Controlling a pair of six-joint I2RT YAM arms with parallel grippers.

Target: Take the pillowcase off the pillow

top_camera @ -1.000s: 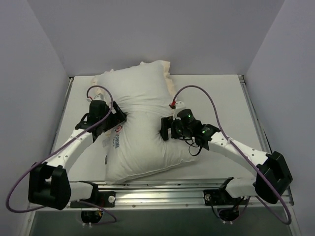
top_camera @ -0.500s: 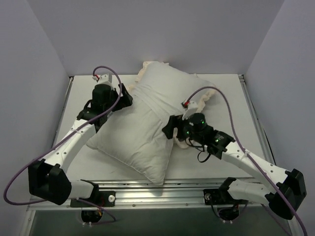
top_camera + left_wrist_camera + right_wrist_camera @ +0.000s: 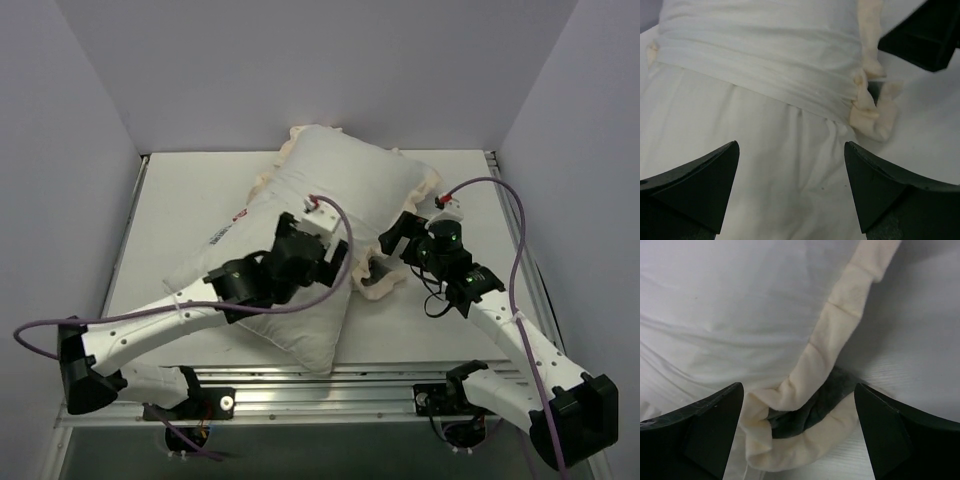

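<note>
Swung inward over the pillow point(image 3: 310, 335), left fingers point(image 3: 690, 185) gape empty; right fingers point(image 3: 695, 430) open above the frilled pillowcase point(image 3: 830, 335).

White table point(image 3: 185, 195) sat boxed in on three sides. Plain pale lilac-grey back wall point(image 3: 320, 70), left wall point(image 3: 50, 200), right wall point(image 3: 590, 140). Aluminium rail point(image 3: 330, 388) ran along near edge. Lighting was soft, pretty even, shadows faint.

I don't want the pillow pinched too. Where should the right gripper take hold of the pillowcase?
Take the pillowcase by its bunched cream frill, the right gripper coming down from above, straddling the roll. It loops out beside the pillow there, grey lining showing beneath, so likely only cover gets pinched.
</note>
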